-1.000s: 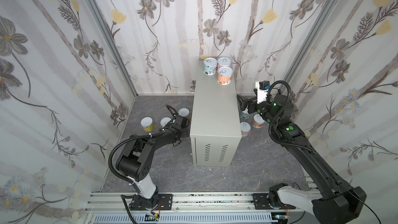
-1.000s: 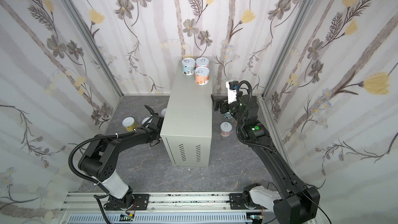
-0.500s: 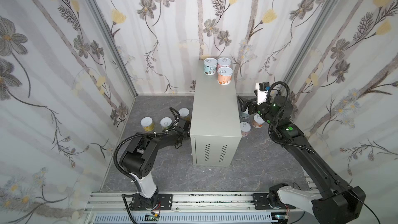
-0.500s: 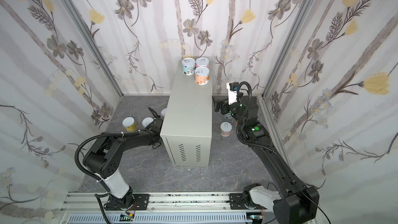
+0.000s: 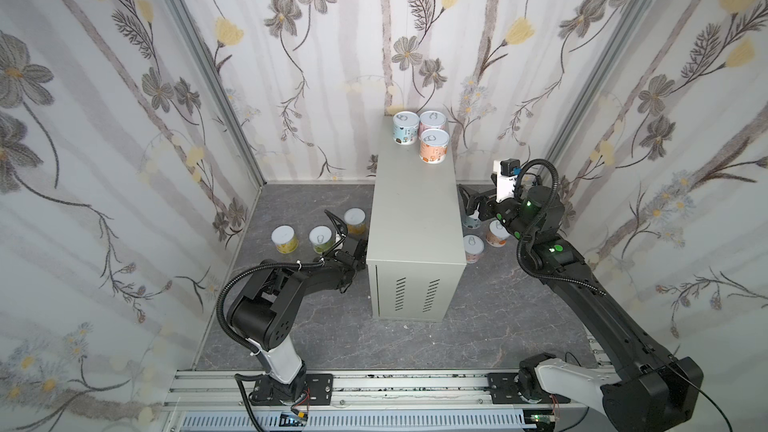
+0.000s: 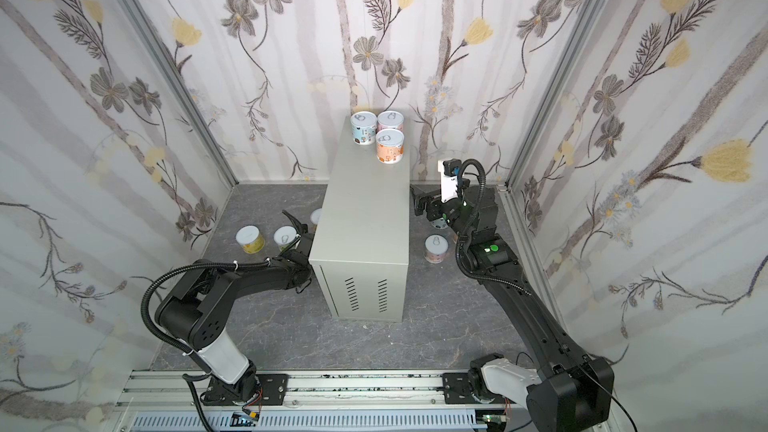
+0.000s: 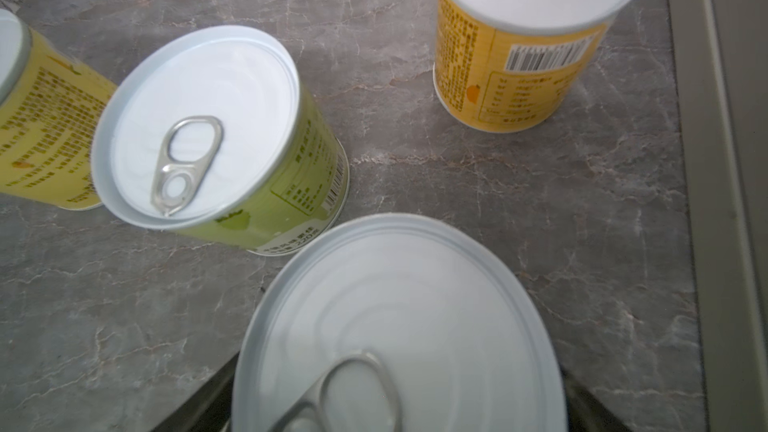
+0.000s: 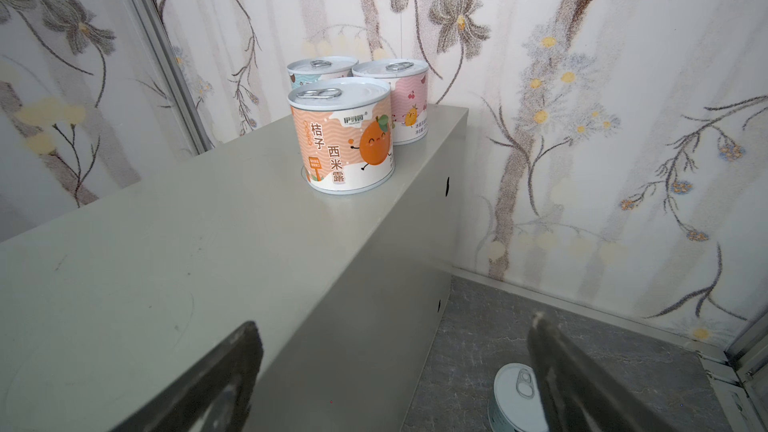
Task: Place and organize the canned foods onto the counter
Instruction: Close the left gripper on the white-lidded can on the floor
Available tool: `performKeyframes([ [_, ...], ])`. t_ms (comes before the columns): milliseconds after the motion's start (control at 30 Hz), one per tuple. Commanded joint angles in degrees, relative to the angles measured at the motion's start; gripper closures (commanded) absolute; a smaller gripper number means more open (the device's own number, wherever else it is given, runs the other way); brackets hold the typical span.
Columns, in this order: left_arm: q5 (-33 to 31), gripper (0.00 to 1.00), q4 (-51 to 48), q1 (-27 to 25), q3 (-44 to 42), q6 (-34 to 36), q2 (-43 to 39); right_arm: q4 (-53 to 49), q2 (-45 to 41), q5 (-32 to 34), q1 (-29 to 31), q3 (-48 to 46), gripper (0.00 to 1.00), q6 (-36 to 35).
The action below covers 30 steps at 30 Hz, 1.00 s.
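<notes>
Scene: a floral-papered booth with a dark grey marbled floor [image 5: 316,326]. A tall pale grey-beige metal cabinet with a flat top serves as the bench [image 5: 415,209].
On the bench: three short upright tins are clustered at the far end. They are a pale blue tin [image 5: 406,128], a pink tin [image 5: 432,122] and an orange tin [image 5: 434,146] just in front of the pink one.
Left hand [image 5: 351,243]: low beside the bench's left side. Its black fingers [image 7: 199,405] flank a close tin [image 7: 395,317] that shows only its silvery-white pull-tab lid. Whether they press it cannot be told.
Floor, left: a green-labelled tin [image 7: 216,130], a yellow-labelled tin [image 5: 284,239] and an amber-labelled tin [image 7: 528,35] stand upright and apart from one another.
Right hand [image 8: 395,367]: released, its dark fingers [image 8: 224,376] spread wide with nothing between them. It hangs by the bench's right side.
Floor, right: a peach-sided tin [image 5: 473,248] and an orange-banded tin [image 5: 496,234] stand near the bench, and a pale tin [image 8: 513,392] sits below the hand.
</notes>
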Motion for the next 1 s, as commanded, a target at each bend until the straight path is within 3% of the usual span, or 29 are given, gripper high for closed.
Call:
performKeyframes([
  [0, -1.73, 0.15, 2.06, -0.07, -0.10, -0.48, -0.23, 1.47, 0.28, -0.70, -0.01, 0.65, 0.00, 0.72],
  [767, -2.68, 0.36, -0.78, 0.02, 1.87, -0.72, 1.32, 1.23, 0.25, -0.62, 0.00, 0.60, 0.00, 0.73],
  [967, -1.96, 0.41, -4.89, -0.07, 3.40, 0.74, -2.97, -0.70, 0.17, -0.44, 0.00, 2.58, 0.00, -0.72],
])
